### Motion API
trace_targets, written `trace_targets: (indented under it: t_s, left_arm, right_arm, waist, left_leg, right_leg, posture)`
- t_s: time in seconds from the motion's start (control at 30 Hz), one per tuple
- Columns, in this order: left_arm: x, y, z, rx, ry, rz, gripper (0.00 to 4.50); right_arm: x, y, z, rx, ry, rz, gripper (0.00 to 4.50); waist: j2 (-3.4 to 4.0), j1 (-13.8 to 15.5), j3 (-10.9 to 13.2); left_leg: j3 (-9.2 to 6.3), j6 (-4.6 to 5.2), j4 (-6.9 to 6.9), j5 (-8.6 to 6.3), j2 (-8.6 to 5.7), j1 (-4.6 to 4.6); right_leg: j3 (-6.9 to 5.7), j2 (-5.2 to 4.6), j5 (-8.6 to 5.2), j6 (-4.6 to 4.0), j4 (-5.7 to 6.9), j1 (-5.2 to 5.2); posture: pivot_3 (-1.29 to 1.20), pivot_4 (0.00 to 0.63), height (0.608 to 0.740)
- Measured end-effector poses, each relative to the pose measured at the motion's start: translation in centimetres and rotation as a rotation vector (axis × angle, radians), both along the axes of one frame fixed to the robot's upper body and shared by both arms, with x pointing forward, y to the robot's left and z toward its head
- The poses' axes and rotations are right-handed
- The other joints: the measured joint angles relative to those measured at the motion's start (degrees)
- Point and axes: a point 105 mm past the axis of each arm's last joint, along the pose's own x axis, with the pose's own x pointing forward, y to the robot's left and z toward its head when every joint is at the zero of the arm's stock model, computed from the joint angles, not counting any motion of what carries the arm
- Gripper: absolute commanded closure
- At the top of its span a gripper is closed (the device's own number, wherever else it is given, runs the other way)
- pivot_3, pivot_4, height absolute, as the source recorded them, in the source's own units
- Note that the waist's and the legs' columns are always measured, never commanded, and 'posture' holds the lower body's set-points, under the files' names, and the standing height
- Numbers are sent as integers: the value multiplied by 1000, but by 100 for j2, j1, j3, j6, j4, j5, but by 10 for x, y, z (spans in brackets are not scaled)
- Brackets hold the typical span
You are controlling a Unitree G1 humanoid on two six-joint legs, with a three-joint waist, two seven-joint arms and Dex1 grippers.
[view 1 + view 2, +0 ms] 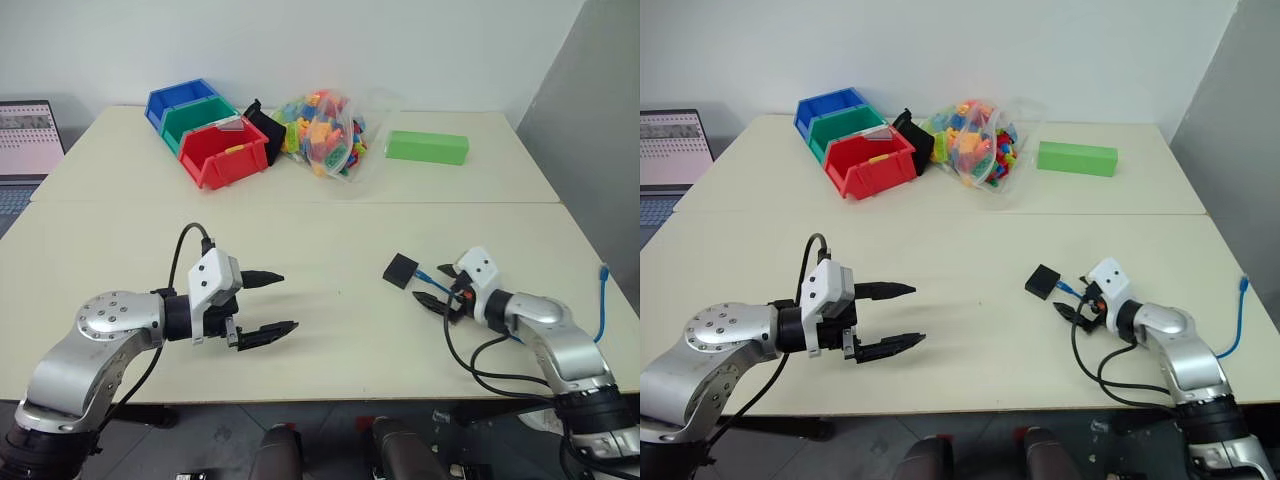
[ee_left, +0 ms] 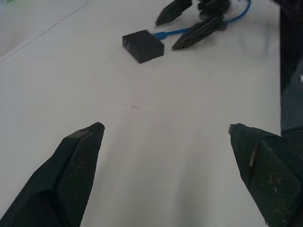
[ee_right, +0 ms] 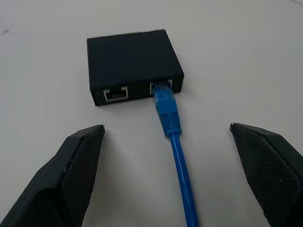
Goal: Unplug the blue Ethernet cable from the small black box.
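Nearest the camera, the left gripper (image 1: 270, 302) hung over the bare front of the bench (image 1: 330, 340), its two black fingers spread wide apart, holding and touching nothing. It pointed across toward the right side, where the other arm worked.

On that side the right gripper (image 1: 440, 288) also stood with its fingers wide apart. In the right wrist view the fingers (image 3: 71, 175) flanked the blue Ethernet cable (image 3: 177, 161), one on each side and clear of it, with nothing gripped. The cable's plug was seated in one of two ports in the near face of the small black box (image 3: 132, 64); the port beside it was vacant. The box lay flat on the bench just ahead of the right gripper's tips, and whether the tips touched the benchtop could not be told.

From the plug the cable passed under the right gripper and was hidden by the wrist and arm; a blue stretch reappeared at the bench's right edge, ending in a free plug.

At the far end sat a red bin (image 1: 224, 152), a green bin (image 1: 197, 116) and a blue bin (image 1: 180, 99), a clear bag of coloured blocks (image 1: 325, 132) and a green block (image 1: 427, 147). A laptop (image 1: 25, 140) was cut off at the left edge.
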Motion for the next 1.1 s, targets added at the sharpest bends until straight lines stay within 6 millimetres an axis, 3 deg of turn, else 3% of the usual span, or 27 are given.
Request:
trace_targets:
  t_s: [0.33, 0.63, 0.87, 1.03, 1.1]
  left_arm:
    - [-2, -3, -5, 5, 18, -20, 0]
    - [-2, -3, -10, -20, 41, -5, 0]
    - [8, 6, -24, -100, 147, 64, 0]
    - [17, -7, -18, -285, 279, 73, 0]
    - [19, -12, -14, -349, 332, 69, 0]
  right_arm:
    - [6, 4, 0, -22, 8, 59, 2109]
    - [2, 7, -1, -60, 3, 109, 4308]
    - [5, 8, 11, -156, -88, 150, 4335]
    - [7, 52, 65, -182, -419, 308, 4335]
    - [2, 68, 77, -216, -528, 383, 4335]
  waist:
    - [-1, 1, 0]
    - [-1, 1, -1]
    - [1, 2, 0]
    - [0, -31, 0]
    - [0, -24, 0]
  left_leg:
    - [0, 0, 1, 0, 1, 3]
    - [0, 0, 5, 0, 0, 3]
    - [0, 0, 5, 0, -1, 1]
    - [-4, 0, 4, 0, 4, 1]
    - [-7, 0, 4, 0, 4, -2]
  right_leg:
    - [1, 0, 0, -1, 2, 2]
    - [0, -1, 0, 1, 2, 4]
    - [-3, -1, 0, 1, 2, 2]
    - [-8, 5, 0, 1, 6, 1]
    - [-9, 5, 0, 1, 4, 1]
  posture:
    - [0, 150, 740]
    - [0, 150, 740]
    - [0, 150, 740]
    - [0, 150, 740]
    - [0, 150, 740]
